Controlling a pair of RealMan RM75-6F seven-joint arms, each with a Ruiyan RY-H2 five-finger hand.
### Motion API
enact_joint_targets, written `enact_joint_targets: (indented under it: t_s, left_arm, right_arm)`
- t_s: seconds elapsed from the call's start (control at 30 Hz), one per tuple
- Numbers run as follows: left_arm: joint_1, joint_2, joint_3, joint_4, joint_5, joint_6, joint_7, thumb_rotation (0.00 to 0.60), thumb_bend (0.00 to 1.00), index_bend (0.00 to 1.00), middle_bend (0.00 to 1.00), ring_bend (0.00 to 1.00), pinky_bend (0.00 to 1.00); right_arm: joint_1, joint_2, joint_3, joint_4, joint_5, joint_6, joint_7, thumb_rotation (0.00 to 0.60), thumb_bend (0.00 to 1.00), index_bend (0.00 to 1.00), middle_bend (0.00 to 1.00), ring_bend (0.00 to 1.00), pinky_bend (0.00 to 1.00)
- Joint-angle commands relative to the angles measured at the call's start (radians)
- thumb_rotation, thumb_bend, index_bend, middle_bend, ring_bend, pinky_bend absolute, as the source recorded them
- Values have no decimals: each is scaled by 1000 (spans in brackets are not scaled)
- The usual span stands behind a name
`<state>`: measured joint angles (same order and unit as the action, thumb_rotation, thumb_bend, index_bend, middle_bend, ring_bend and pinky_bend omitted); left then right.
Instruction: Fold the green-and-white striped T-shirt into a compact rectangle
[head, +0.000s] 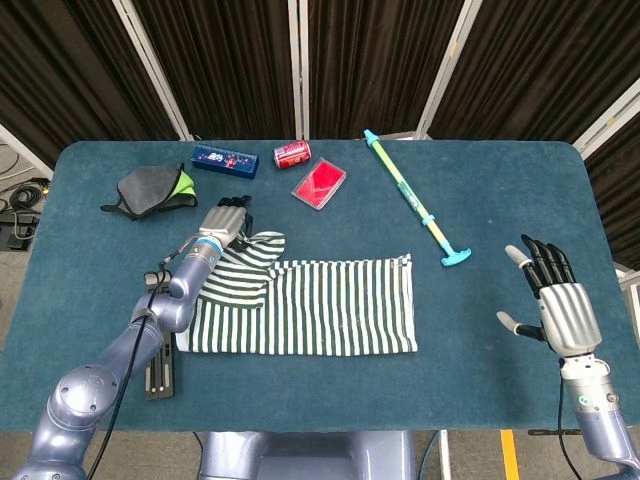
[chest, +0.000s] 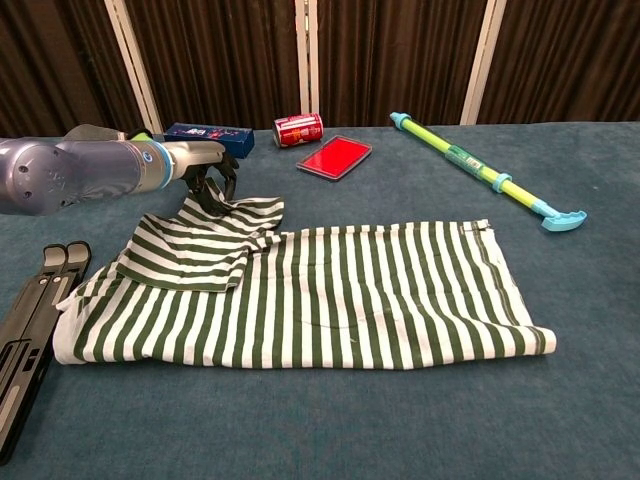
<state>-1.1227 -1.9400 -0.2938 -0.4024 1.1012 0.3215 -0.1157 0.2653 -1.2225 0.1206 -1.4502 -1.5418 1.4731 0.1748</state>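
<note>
The T-shirt (head: 305, 305) lies on the tabletop (head: 480, 180), long axis left-right. The left hand (head: 224, 222) pinches its folded sleeve; the cloth lies right of those fingers. The right hand (head: 555, 310) hovers well apart, spread, empty.

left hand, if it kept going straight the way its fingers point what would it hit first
Probably the blue box. The left hand sits at the T-shirt's folded sleeve with fingers pointing toward the table's far edge, and the box lies roughly in that line, though depth is unclear.
</note>
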Motion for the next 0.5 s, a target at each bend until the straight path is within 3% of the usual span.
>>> enact_joint_targets:
  t_s: [0.03,0.3,0.5]
  left_arm:
    - [12,16,5,-29,13,18,-7,600,793,626,0,0,0]
    - [76,116,17,-197,54,112,-38,600,793,628,0,0,0]
    - [155,233,56,-395,107,208,-50,600,793,629,0,0,0]
  right_arm:
    - [-1,1,0,-2,-3,2,-1,600,0,172,0,0,0]
    - [-3,6,-3,-14,-17,9,0,600,0,176,0,0,0]
    - [-7,10,-7,-28,-35,23,0,600,0,181,2,0,0]
